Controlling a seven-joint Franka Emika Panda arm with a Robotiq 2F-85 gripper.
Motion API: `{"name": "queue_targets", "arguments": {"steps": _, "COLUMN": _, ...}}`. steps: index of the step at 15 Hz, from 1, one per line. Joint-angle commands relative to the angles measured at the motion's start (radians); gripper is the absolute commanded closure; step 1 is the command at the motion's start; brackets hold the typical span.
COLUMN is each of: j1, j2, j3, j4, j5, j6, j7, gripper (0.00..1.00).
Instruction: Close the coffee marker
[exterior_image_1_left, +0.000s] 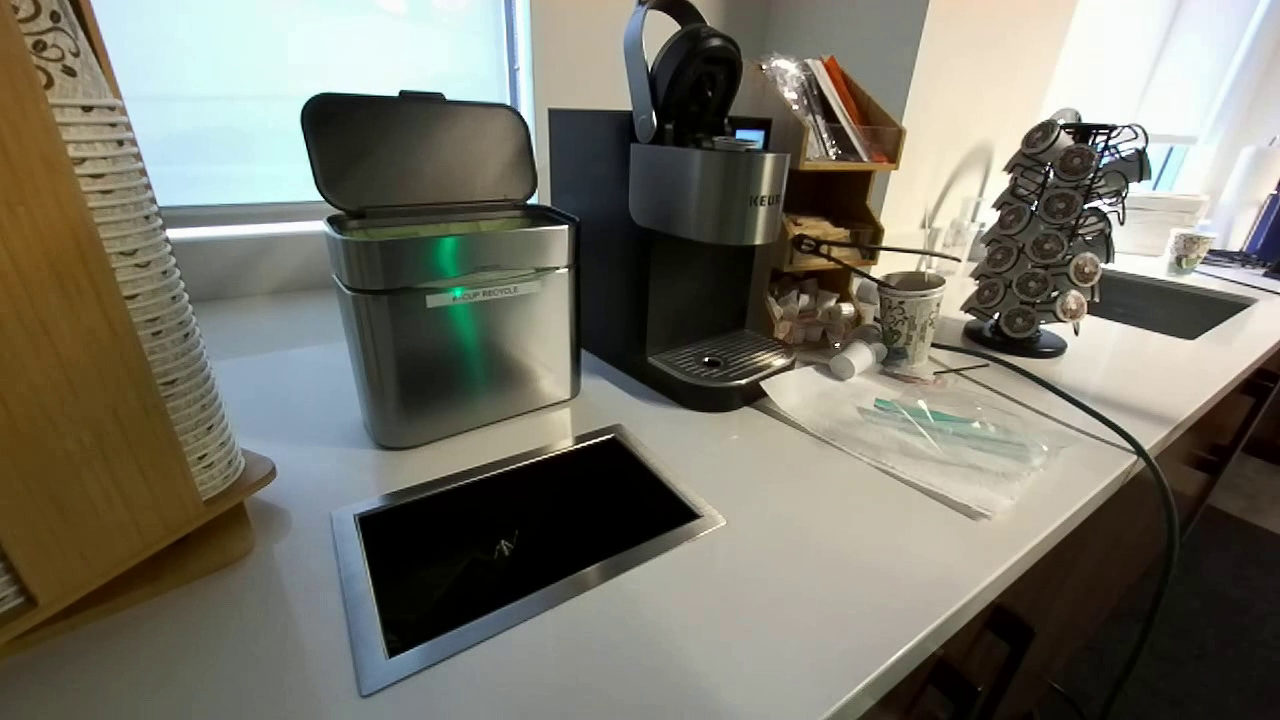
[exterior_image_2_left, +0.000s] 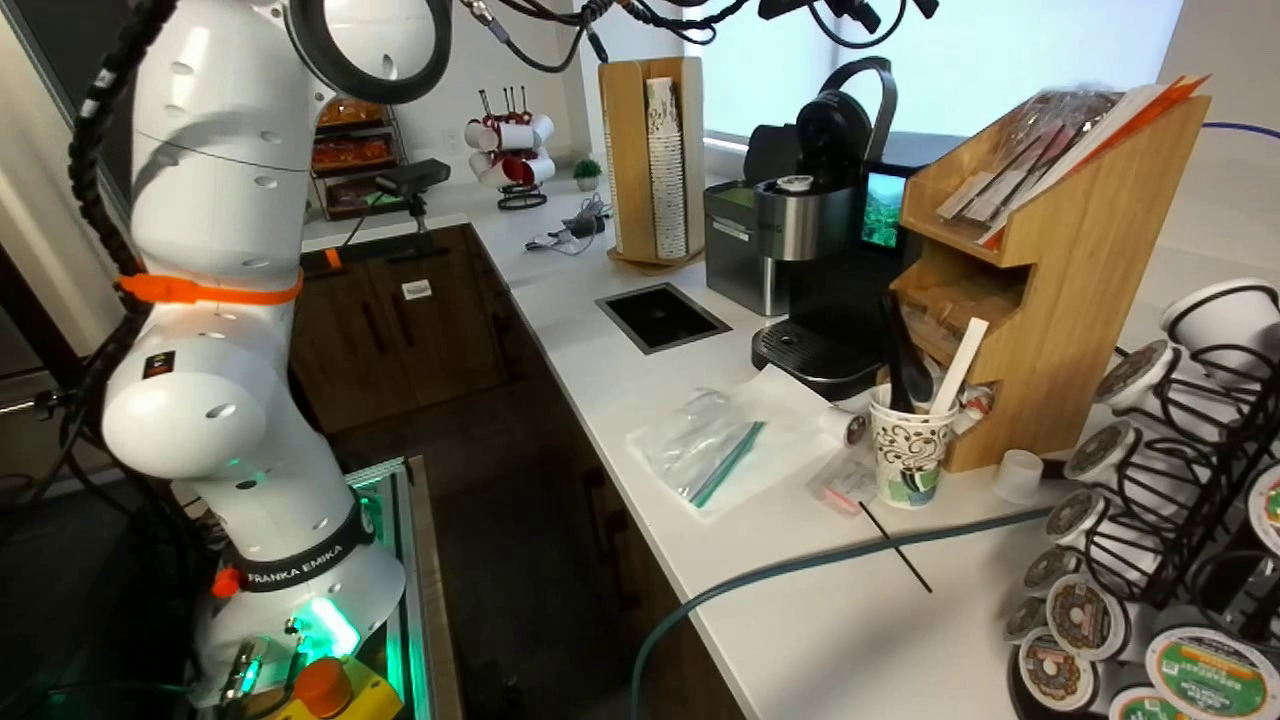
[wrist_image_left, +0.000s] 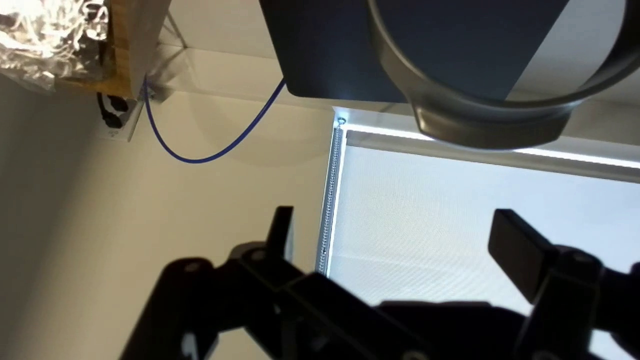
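The coffee marker (exterior_image_1_left: 708, 195) is dark grey and black with a steel front, and it also shows in an exterior view (exterior_image_2_left: 808, 228). Its hinged top (exterior_image_1_left: 697, 85) stands open, with the grey loop handle raised. A pod (exterior_image_2_left: 795, 184) sits in the holder under the open top. In the wrist view the handle (wrist_image_left: 492, 122) fills the upper right, beyond the fingertips and not between them. My gripper (wrist_image_left: 392, 220) is open and empty, with wall and window blind behind it. Black gripper parts show at the top edge of an exterior view (exterior_image_2_left: 865, 12), above the machine.
A steel recycle bin (exterior_image_1_left: 460, 340) with raised lid stands beside the machine, behind a counter opening (exterior_image_1_left: 655, 558). A wooden organizer (exterior_image_2_left: 1085, 300), a paper cup (exterior_image_2_left: 912, 455) with stirrers and a pod rack (exterior_image_1_left: 1045, 225) stand on its other side. A cable (exterior_image_2_left: 800, 575) crosses the counter.
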Motion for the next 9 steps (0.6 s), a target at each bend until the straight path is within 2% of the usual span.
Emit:
{"name": "queue_targets", "arguments": {"steps": 1, "j1": 0.01, "j2": 0.082, "j3": -0.004, "j4": 0.131, "j5": 0.037, "j6": -0.09, "j7": 0.073, "gripper": 0.0}}
{"name": "queue_targets", "arguments": {"steps": 2, "j1": 0.011, "j2": 0.086, "j3": -0.007, "j4": 0.142, "j5": 0.025, "j6": -0.086, "j7": 0.07, "gripper": 0.0}}
{"name": "queue_targets", "arguments": {"steps": 3, "j1": 0.001, "j2": 0.048, "j3": 0.0, "j4": 0.064, "j5": 0.021, "j6": -0.037, "j7": 0.045, "gripper": 0.0}}
{"name": "queue_targets", "arguments": {"steps": 4, "j1": 0.001, "j2": 0.057, "j3": 0.0, "j4": 0.079, "j5": 0.021, "j6": -0.039, "j7": 0.049, "gripper": 0.0}}
{"name": "queue_targets", "arguments": {"steps": 9, "j1": 0.008, "j2": 0.05, "j3": -0.002, "j4": 0.075, "j5": 0.019, "j6": -0.157, "j7": 0.048, "gripper": 0.0}}
